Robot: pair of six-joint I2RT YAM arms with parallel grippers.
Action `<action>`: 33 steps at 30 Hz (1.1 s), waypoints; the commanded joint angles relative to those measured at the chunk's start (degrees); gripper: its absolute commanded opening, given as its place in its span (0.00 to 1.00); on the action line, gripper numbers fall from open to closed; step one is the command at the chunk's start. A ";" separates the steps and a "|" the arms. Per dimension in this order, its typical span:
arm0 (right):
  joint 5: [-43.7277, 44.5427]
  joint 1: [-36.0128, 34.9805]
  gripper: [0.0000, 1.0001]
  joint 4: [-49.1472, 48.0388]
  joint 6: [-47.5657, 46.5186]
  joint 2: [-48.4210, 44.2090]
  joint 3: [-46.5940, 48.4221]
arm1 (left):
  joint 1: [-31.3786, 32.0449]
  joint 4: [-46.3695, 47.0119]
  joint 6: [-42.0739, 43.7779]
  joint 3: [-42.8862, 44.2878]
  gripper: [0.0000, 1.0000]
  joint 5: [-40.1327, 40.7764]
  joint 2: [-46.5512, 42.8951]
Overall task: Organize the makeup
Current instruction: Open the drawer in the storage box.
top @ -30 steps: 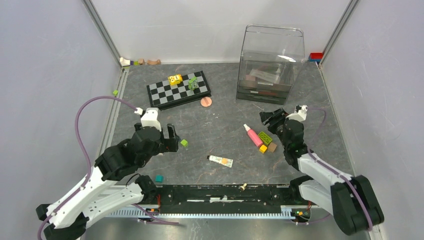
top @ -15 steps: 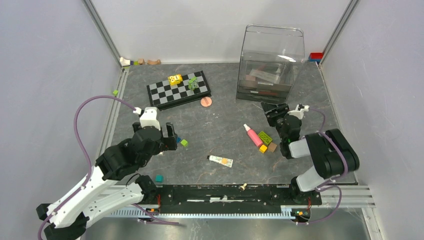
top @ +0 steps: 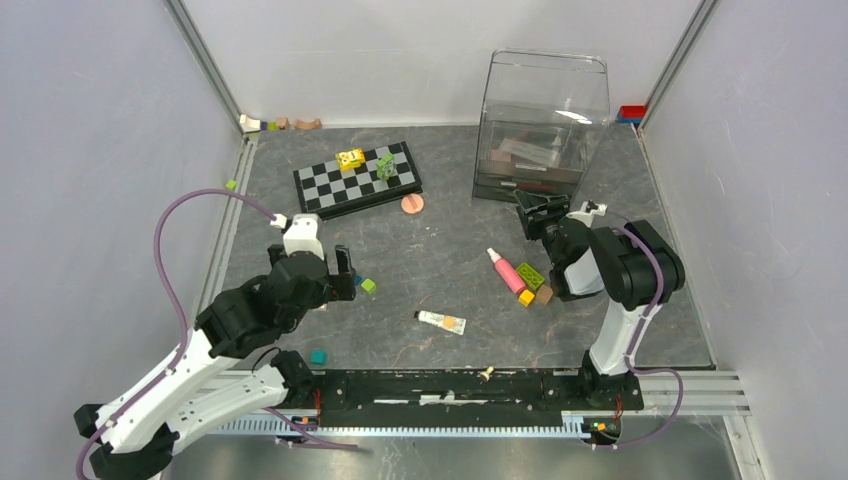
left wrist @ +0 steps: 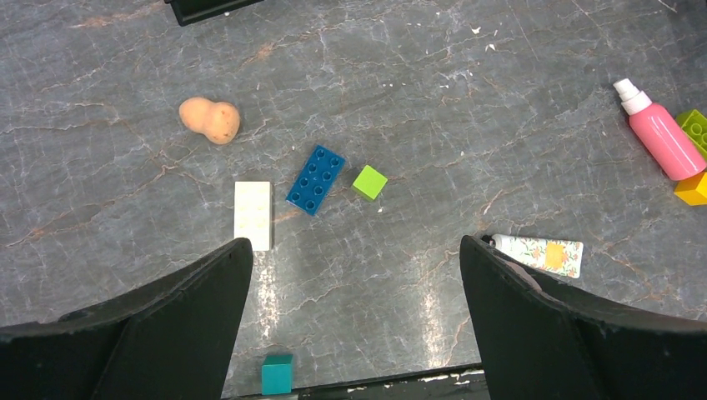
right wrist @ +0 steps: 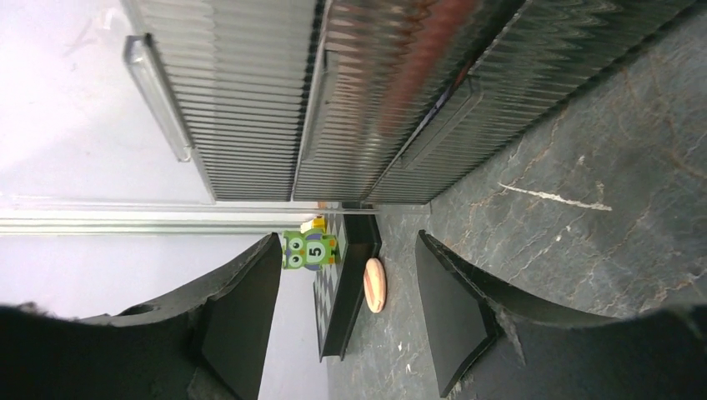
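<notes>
While I watch from above, my left gripper point(top: 343, 275) hangs mid-table, well clear of the left wall. My right gripper point(top: 535, 210) sits just before the clear drawer unit point(top: 545, 140). The pink bottle point(top: 505, 271) and cream tube point(top: 441, 321) lie on open tabletop between the arms.

Left wrist: jaws spread wide, empty, with a blue block point(left wrist: 316, 179) below.

Right wrist: jaws parted, empty, facing the drawers, and a peach sponge point(right wrist: 375, 283) lies beside the chessboard point(right wrist: 343, 304) edge.
</notes>
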State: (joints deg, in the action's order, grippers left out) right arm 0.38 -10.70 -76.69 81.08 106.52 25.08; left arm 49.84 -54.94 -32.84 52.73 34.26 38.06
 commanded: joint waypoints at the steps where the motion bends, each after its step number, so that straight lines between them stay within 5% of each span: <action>1: 0.56 0.33 0.66 -2.09 1.94 2.56 2.48 | -0.24 1.49 0.53 -0.16 1.00 1.56 -0.26; 19: 2.87 1.29 0.60 -1.80 2.94 12.39 10.39 | -0.19 1.67 0.78 -0.21 1.00 1.55 -0.93; 33: 2.70 2.77 0.55 -2.08 4.42 15.93 11.64 | -0.19 1.68 1.19 -0.12 0.89 1.33 0.27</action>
State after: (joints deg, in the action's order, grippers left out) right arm 2.04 -8.84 -77.14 84.66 120.99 35.24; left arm 49.84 -54.94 -32.84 52.49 34.37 38.26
